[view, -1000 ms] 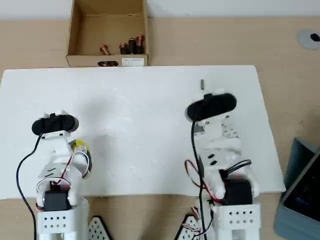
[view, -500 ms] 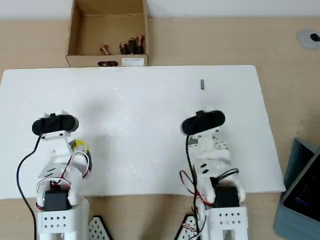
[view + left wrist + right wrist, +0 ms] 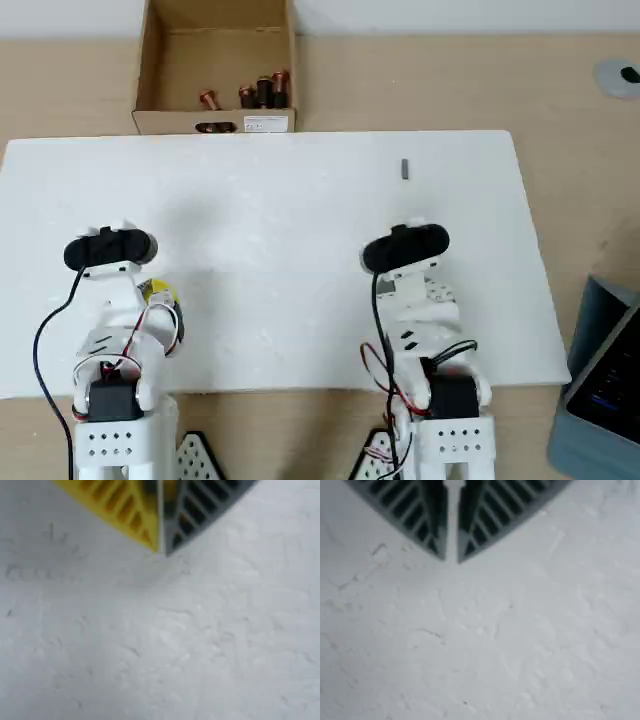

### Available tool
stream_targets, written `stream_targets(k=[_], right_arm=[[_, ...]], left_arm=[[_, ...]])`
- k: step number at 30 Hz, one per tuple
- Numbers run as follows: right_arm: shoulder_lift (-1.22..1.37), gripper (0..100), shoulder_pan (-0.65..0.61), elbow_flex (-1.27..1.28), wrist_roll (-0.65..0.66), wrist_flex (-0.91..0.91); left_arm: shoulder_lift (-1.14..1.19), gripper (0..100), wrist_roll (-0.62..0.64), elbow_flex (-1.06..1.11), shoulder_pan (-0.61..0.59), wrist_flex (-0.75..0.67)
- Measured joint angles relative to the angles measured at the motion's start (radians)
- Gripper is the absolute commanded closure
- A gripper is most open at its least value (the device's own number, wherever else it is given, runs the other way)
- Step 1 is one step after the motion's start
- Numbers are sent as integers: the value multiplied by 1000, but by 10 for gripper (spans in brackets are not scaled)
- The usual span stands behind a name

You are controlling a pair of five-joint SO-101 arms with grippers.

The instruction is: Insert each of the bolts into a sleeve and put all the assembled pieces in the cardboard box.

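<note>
The cardboard box stands at the back left, beyond the white mat. Inside it lie several copper bolts with dark sleeves along its near wall. A small dark piece lies alone on the mat at the back right. My left gripper hangs shut over bare mat, its yellow and grey fingers pressed together with nothing between them. My right gripper is also shut and holds nothing, its grey fingers a hair apart above the mat. In the high view both arms are folded back near the front edge, left and right.
A grey device sits off the mat at the front right. A round grey disc lies on the wooden table at the back right. The mat's middle is bare between the arms and the box.
The right arm has drawn back toward the front edge, away from the small dark piece, which now lies uncovered on the mat. The left arm has kept still.
</note>
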Motion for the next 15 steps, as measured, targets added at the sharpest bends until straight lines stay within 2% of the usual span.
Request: stream_targets(k=[15], right_arm=[[0,990,-6,0,0,0]], left_arm=[[0,997,0,0,0,0]])
